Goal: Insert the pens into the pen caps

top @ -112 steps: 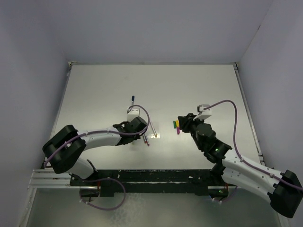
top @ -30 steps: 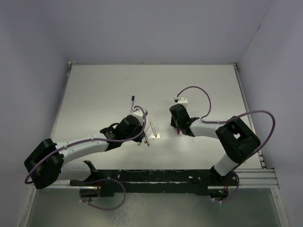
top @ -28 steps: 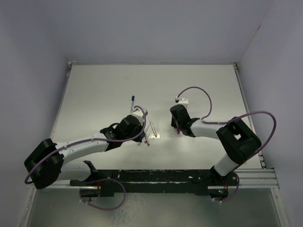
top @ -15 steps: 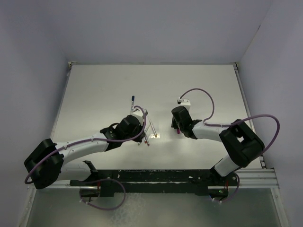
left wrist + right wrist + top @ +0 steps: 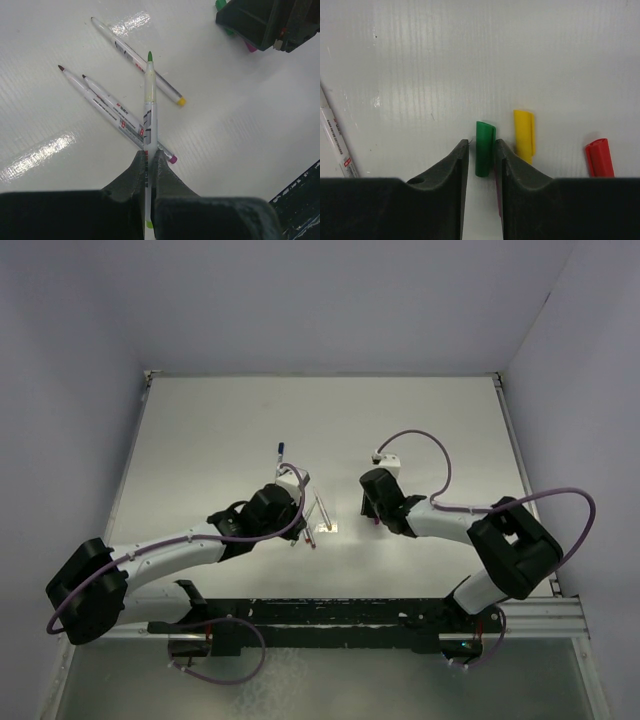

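My left gripper (image 5: 148, 152) is shut on a green-tipped pen (image 5: 149, 110) that points forward above the table. Three more pens lie under it: one with a yellow end (image 5: 135, 55) and two side by side (image 5: 107, 102). My right gripper (image 5: 481, 144) is open, low on the table, its jaws straddling the green cap (image 5: 484, 147); the right finger touches it, the left stands a little off. The yellow cap (image 5: 524, 135) and red cap (image 5: 599, 157) lie to its right. A magenta cap is mostly hidden behind the right finger. In the top view the grippers (image 5: 293, 512) (image 5: 372, 508) face each other.
A pen with a blue end (image 5: 280, 452) lies alone behind the left gripper. The loose pens (image 5: 320, 515) lie between the two grippers. One pen's end shows at the left edge of the right wrist view (image 5: 335, 145). Walls bound the table at the back and sides.
The right arm has swung round and come down over the caps, its jaws now around the green cap. The left gripper still holds the green-tipped pen, now raised and turned.
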Controlling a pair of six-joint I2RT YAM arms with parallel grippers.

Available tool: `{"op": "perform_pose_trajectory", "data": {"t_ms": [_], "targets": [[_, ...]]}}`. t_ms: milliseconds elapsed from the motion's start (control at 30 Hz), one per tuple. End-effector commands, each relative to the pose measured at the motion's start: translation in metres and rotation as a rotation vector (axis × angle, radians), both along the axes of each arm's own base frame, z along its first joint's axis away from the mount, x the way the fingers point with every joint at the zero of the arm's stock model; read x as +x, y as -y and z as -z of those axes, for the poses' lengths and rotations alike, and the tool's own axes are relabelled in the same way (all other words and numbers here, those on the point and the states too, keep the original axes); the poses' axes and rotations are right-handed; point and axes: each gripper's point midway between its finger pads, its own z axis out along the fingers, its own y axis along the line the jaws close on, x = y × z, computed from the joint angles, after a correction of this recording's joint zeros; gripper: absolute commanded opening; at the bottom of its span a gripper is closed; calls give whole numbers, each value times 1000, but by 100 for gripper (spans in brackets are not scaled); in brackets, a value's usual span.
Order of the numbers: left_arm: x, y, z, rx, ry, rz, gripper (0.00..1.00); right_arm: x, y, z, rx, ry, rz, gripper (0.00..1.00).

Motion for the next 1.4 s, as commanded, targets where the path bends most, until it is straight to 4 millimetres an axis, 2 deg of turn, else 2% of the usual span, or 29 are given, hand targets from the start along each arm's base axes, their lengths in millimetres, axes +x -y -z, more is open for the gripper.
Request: {"op": "perform_pose_trajectory", "data": {"t_ms": [0, 33, 100, 133, 400, 700, 1033, 1367], "targets": [[6, 6, -13, -49, 34, -11, 0, -14, 1, 3, -6, -46, 10, 27], [6, 7, -14, -50, 33, -11, 0, -16, 2, 4, -15, -52, 13, 22], [5, 6, -13, -49, 31, -14, 0, -17, 4, 5, -33, -65, 16, 2], [6, 6, -14, -51, 35, -15, 0, -19, 5, 7, -45, -77, 18, 0], [7, 5, -9, -32, 27, -20, 0, -20, 1, 14, -38, -96, 11, 0], [7, 4, -6, -20, 20, -24, 0, 4, -26, -9, 26, -17, -52, 0], [11, 1, -5, 6, 45, -24, 0, 31, -53, -49, 66, 89, -131, 0], [15, 1, -19, -22, 112, -10, 0, 58, -57, -108, 66, 261, -131, 0]]}}
